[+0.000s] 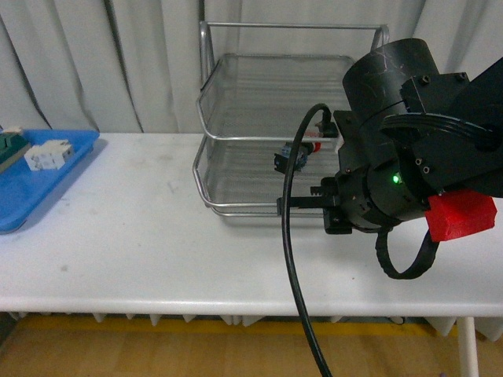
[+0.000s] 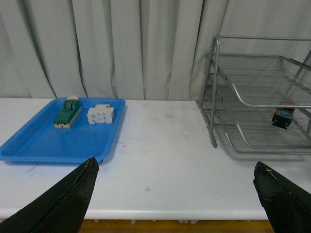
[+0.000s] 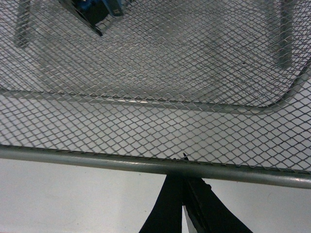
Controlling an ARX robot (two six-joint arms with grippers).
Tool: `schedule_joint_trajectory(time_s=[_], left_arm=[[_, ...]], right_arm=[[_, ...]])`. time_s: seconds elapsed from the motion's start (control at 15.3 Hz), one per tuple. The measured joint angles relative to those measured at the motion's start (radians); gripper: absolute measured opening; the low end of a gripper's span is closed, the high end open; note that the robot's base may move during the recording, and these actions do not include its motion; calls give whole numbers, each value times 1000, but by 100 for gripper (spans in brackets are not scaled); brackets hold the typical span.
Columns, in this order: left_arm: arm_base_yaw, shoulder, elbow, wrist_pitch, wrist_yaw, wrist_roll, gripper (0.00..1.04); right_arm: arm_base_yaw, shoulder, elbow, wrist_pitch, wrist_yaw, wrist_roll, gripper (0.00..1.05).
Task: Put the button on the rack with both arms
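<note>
White table (image 1: 157, 236) — right claw (image 3: 183, 194) closed, rack-side (image 1: 259, 141)

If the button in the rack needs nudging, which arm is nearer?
Right, probably. The right claw, shut, sits at the rack front rail near the button. The left claw hangs open over the table, apart.

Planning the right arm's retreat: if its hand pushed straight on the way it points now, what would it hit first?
Most likely the rack: the right hand, shut and empty, has its tips right at the front rail, mesh beyond. The button lies further in, off to one side.
</note>
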Motion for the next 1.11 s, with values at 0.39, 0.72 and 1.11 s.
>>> schedule_joint_trajectory(time_s=[0.39, 0.72, 1.11], left_arm=[[0, 0, 0, 0, 0, 0, 98], [0, 0, 0, 0, 0, 0, 98], [0, 0, 0, 0, 0, 0, 98]], right_arm=[[-35, 57, 84, -2, 4, -23, 2], [-45, 90, 114, 1, 5, -40, 2], [-72, 128, 179, 16, 13, -62, 2]])
